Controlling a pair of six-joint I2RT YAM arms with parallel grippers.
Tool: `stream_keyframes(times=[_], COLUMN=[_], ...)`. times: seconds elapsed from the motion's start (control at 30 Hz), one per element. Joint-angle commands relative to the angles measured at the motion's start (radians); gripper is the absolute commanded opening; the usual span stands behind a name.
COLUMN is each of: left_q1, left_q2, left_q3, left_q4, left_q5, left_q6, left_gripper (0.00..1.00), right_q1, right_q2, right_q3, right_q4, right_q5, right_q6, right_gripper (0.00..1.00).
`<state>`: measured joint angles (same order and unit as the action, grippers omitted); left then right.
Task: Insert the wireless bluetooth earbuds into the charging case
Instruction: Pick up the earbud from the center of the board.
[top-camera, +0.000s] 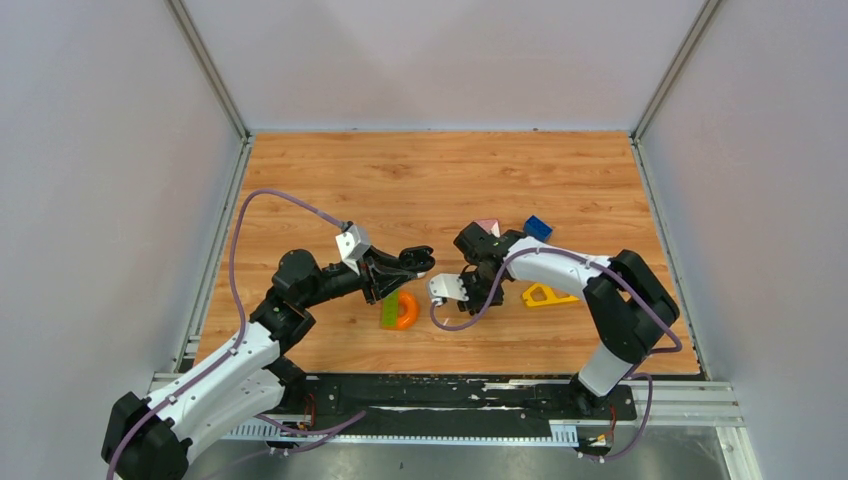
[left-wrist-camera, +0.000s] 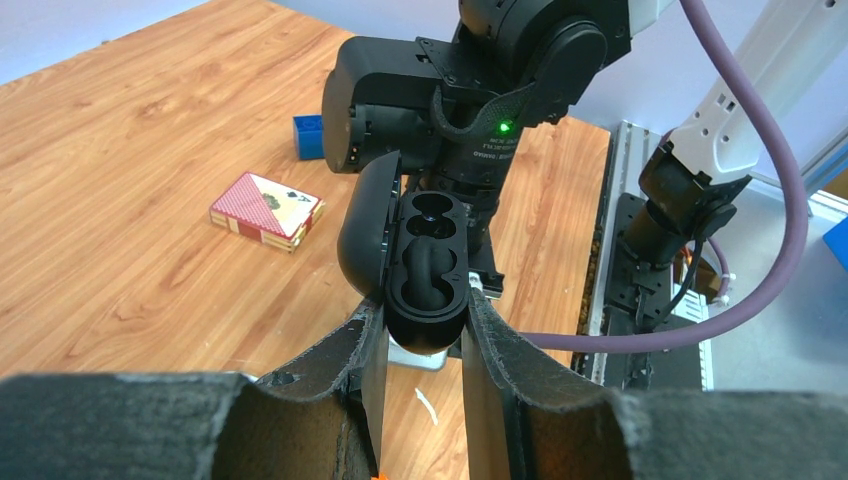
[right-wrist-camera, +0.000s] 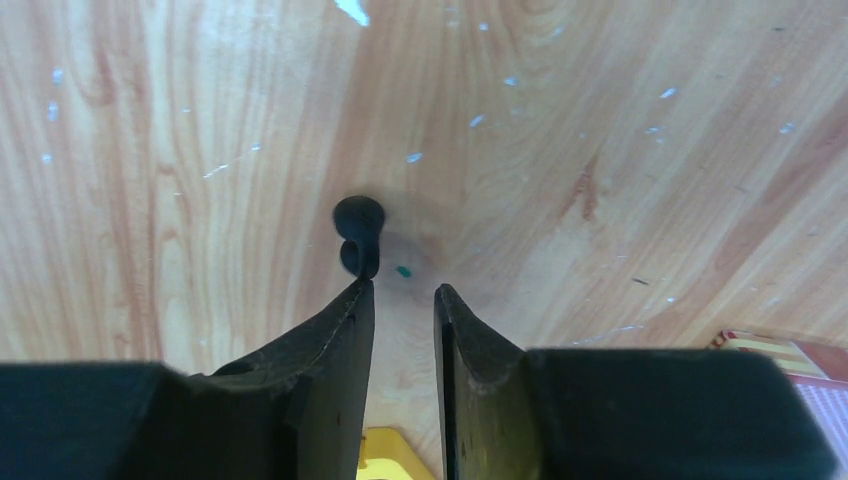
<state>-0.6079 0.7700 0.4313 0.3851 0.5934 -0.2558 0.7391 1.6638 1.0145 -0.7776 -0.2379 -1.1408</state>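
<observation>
My left gripper (left-wrist-camera: 425, 310) is shut on a black charging case (left-wrist-camera: 432, 262) and holds it above the table, lid swung open to the left and its dark wells facing the camera. In the top view the left gripper (top-camera: 415, 260) is at mid-table, facing the right gripper (top-camera: 470, 243). My right gripper (right-wrist-camera: 403, 290) points down at the table, its jaws a narrow gap apart with nothing between them. One black earbud (right-wrist-camera: 358, 232) lies on the wood just beyond the tip of the left finger (right-wrist-camera: 345, 330). The other black one is in the lower well of the case.
A red playing-card box (left-wrist-camera: 266, 210) and a blue brick (left-wrist-camera: 308, 135) lie beyond the case. A thin white sliver (left-wrist-camera: 427, 405) lies under the left fingers. A yellow triangle (top-camera: 545, 295) and an orange-and-green piece (top-camera: 398, 310) lie near the front.
</observation>
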Motion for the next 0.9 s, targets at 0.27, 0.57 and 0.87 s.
stream_keyframes(times=[0.27, 0.57, 0.87], left_q1=[0.003, 0.003, 0.003], left_q2=[-0.003, -0.005, -0.001], left_q3=[0.038, 0.038, 0.038], left_q4=[0.040, 0.040, 0.038], left_q5=[0.007, 0.006, 0.007], left_q6=[0.009, 0.010, 0.010], left_gripper=[0.01, 0.01, 0.01], right_q1=[0.000, 0.002, 0.000], right_q2=[-0.002, 0.023, 0.063], right_q3=[0.120, 0.122, 0.131], right_q4=[-0.186, -0.173, -0.110], right_q5=[-0.107, -0.168, -0.157], right_q6=[-0.018, 0.011, 0.041], right_gripper=[0.32, 0.32, 0.31])
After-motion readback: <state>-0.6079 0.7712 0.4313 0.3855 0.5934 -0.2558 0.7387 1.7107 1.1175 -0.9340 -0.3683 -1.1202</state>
